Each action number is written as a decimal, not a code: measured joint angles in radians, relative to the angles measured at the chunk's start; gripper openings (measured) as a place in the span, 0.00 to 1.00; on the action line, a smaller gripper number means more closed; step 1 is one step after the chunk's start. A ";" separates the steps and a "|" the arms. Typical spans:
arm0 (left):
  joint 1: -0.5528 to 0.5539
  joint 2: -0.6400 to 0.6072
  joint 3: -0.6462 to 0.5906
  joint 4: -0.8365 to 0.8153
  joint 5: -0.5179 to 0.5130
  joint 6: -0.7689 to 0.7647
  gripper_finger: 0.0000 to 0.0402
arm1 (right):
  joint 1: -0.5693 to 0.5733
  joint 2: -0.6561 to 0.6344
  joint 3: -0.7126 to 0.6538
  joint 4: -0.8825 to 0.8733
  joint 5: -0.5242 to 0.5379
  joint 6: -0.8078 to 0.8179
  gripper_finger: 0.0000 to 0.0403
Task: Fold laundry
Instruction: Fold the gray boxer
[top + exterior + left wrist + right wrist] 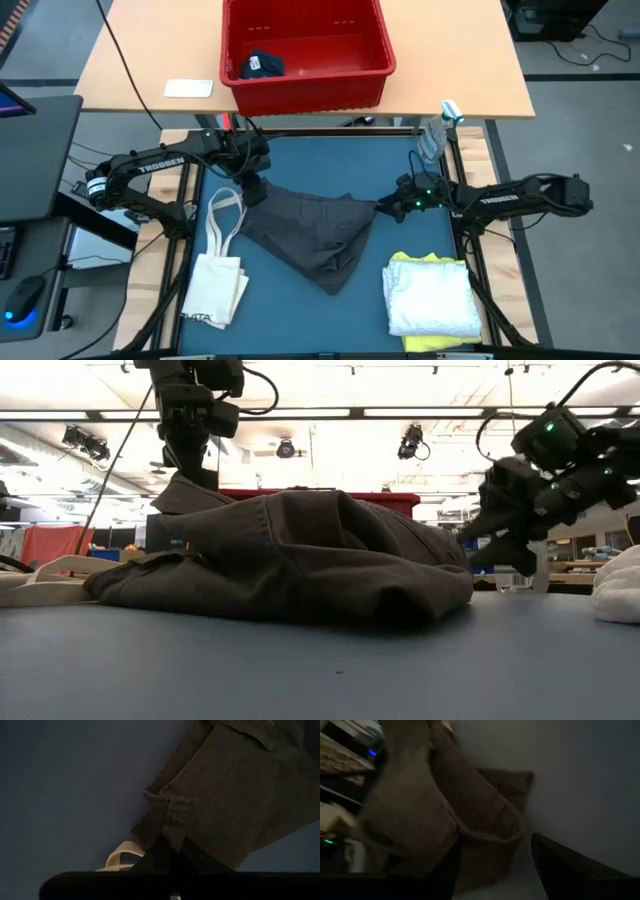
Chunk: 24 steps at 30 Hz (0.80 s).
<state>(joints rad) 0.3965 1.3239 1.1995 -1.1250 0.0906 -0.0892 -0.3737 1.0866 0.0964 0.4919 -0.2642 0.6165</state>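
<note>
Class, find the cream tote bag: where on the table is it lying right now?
In the high view the cream tote bag lies flat at the table's left front, beside the dark grey garment, its handles reaching toward the left gripper.

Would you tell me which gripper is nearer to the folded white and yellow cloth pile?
Right. The right gripper hovers just beyond the white and yellow cloth pile, while the left gripper grips the dark grey garment across the table.
</note>
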 joint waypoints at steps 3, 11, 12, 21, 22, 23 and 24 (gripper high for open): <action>0.000 0.000 0.000 0.014 0.000 0.005 0.02 | -0.011 0.075 0.023 0.015 -0.055 -0.038 0.60; 0.003 0.000 0.000 0.052 0.000 0.053 0.02 | -0.010 0.257 0.119 0.137 -0.150 -0.072 0.29; 0.007 0.000 0.000 0.056 -0.001 0.065 0.02 | -0.010 0.269 0.135 0.141 -0.170 -0.075 0.20; 0.041 -0.041 -0.001 0.076 -0.075 0.215 0.01 | 0.112 0.109 0.386 0.033 -0.264 -0.319 0.03; 0.041 -0.056 -0.001 0.080 -0.080 0.231 0.01 | 0.134 0.078 0.431 -0.037 -0.265 -0.380 0.03; 0.041 -0.074 -0.001 0.090 -0.089 0.248 0.01 | 0.155 0.051 0.479 -0.120 -0.265 -0.438 0.03; 0.041 -0.098 -0.001 0.106 -0.098 0.268 0.01 | 0.173 0.024 0.532 -0.215 -0.264 -0.490 0.03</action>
<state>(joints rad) 0.4374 1.2260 1.1984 -1.0193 -0.0075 0.1784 -0.2012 1.1108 0.6281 0.2773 -0.5283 0.1270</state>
